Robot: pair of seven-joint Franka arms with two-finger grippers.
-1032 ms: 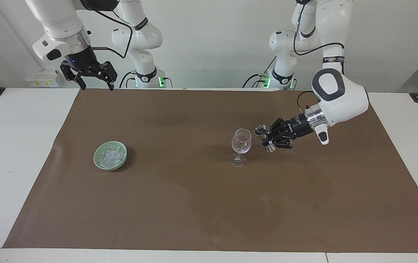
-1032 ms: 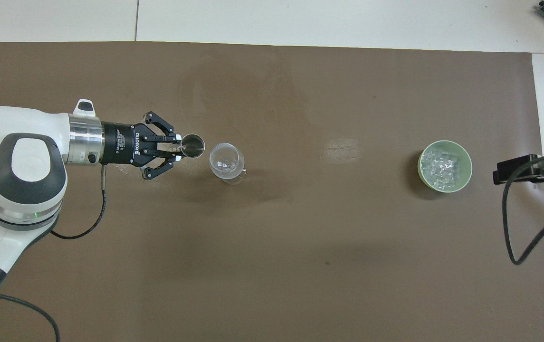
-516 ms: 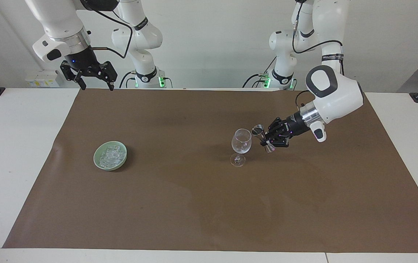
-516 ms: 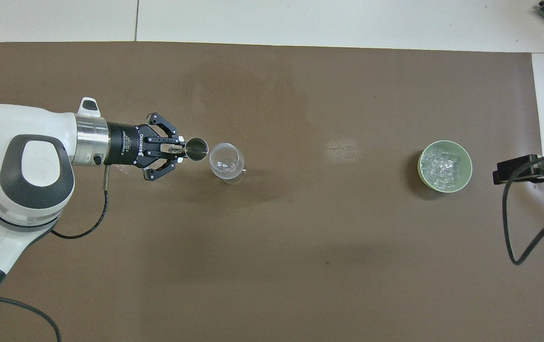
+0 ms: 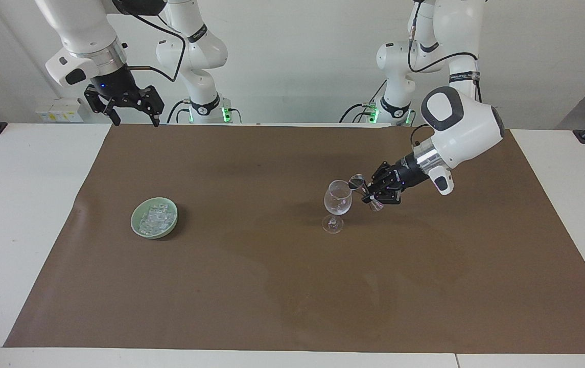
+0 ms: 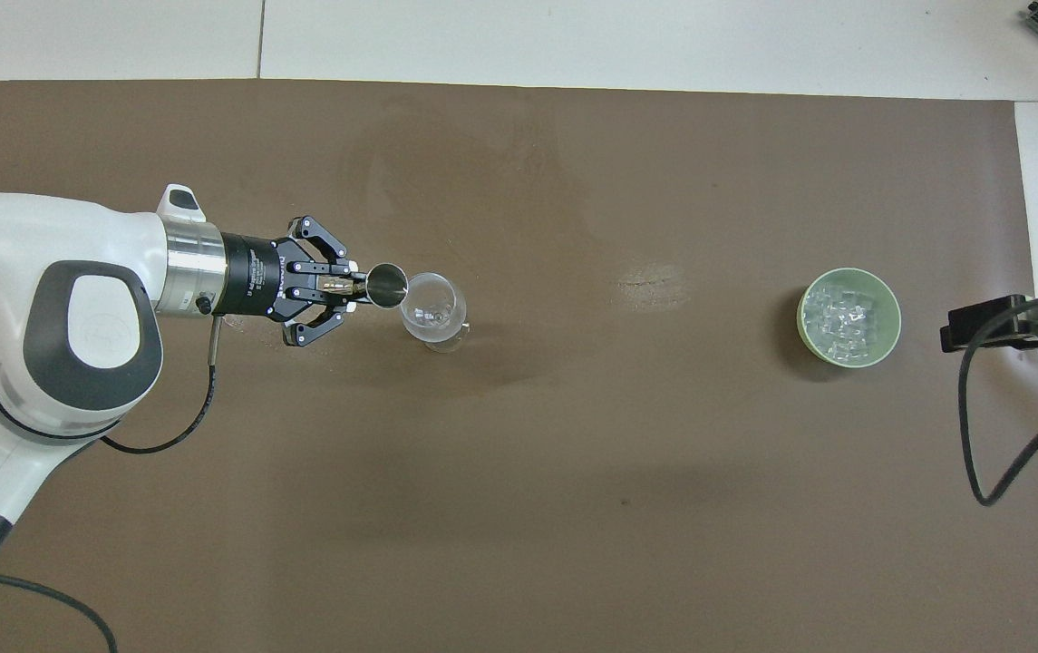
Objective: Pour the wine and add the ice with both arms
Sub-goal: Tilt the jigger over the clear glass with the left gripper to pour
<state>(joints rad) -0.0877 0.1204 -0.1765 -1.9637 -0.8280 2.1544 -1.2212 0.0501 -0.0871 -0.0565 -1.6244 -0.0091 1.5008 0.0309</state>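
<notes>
Steel jigger (image 5: 363, 191), gripped tight in the left gripper (image 5: 374, 193), is at the wine glass (image 5: 337, 203) rim and tipped, so pouring begins. Ice (image 5: 154, 220) sits in its green bowl (image 5: 138, 231). The right gripper (image 5: 132, 107) waits, jaws wide open and empty.

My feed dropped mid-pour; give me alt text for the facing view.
The left gripper holds a metal jigger tipped at the wine glass rim. The right gripper waits, open, above the table edge; ice sits in a green dish.
</notes>
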